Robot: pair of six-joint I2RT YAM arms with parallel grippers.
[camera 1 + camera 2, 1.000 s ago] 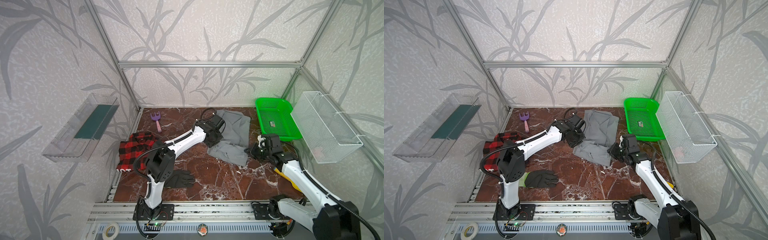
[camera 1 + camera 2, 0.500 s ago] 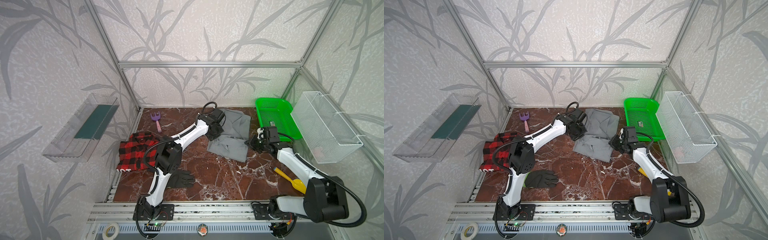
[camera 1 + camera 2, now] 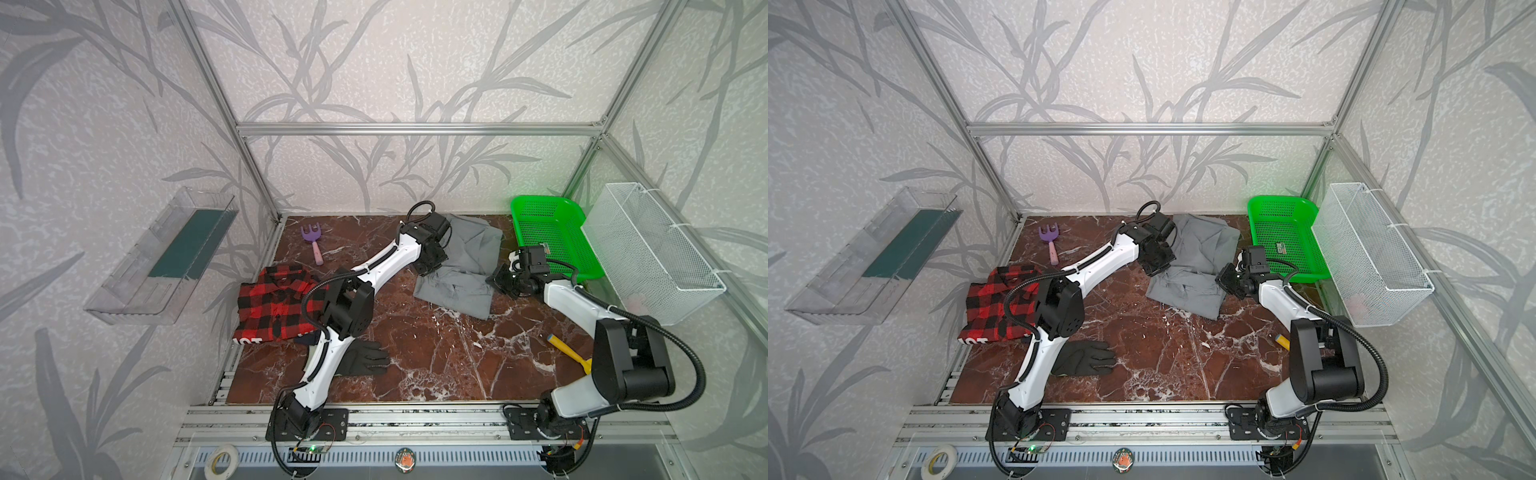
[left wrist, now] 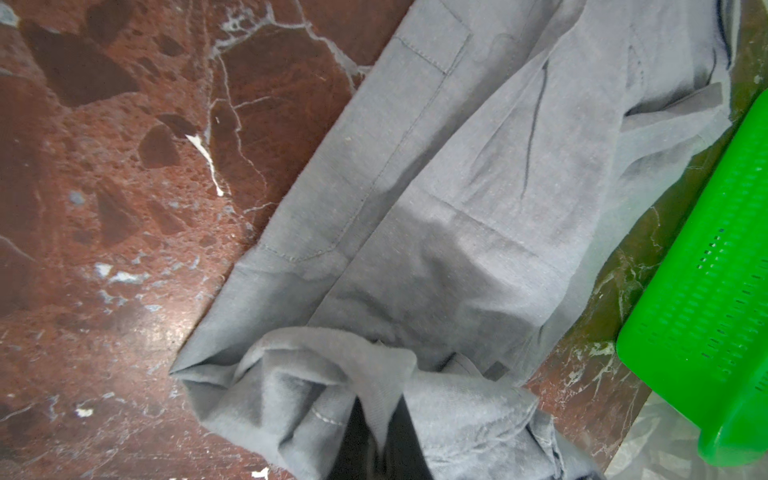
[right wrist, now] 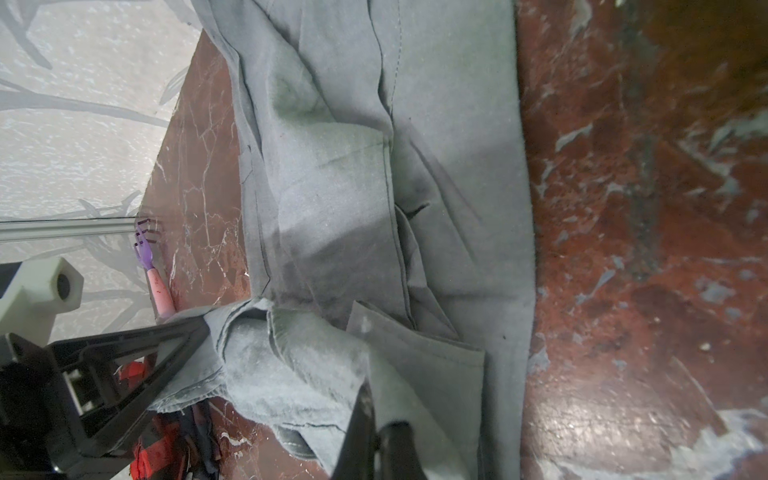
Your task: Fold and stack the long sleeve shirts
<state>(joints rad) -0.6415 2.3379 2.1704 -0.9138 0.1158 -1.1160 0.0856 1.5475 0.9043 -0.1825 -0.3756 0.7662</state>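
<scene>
A wrinkled grey shirt (image 3: 457, 286) lies creased and overlapped in several layers at the far right of the brown marble tabletop (image 3: 436, 353), just beside a green basket (image 3: 536, 224). At the shirt's left edge, the left pincer (image 3: 430, 268) has its jaws set narrow, nipping a bunched fold of the grey cloth; the left wrist view shows the fabric wedged between its dark fingers (image 4: 353, 432). At the opposite edge, the right pincer (image 3: 498, 282) is closed on a gathered bit of the same cloth, which drapes over its fingers (image 5: 361, 419) in the right wrist view. Well apart, on the left side of the tabletop, the red-and-black plaid shirt (image 3: 270, 307) lies spread with white lettering at its near hem, partly hidden behind the left arm. A black glove (image 3: 365, 359) rests near the front, a purple rake (image 3: 312, 241) toward the far left corner, and a yellow-handled tool (image 3: 569, 351) at the near right. A white wire basket (image 3: 648, 249) hangs on the right wall.
</scene>
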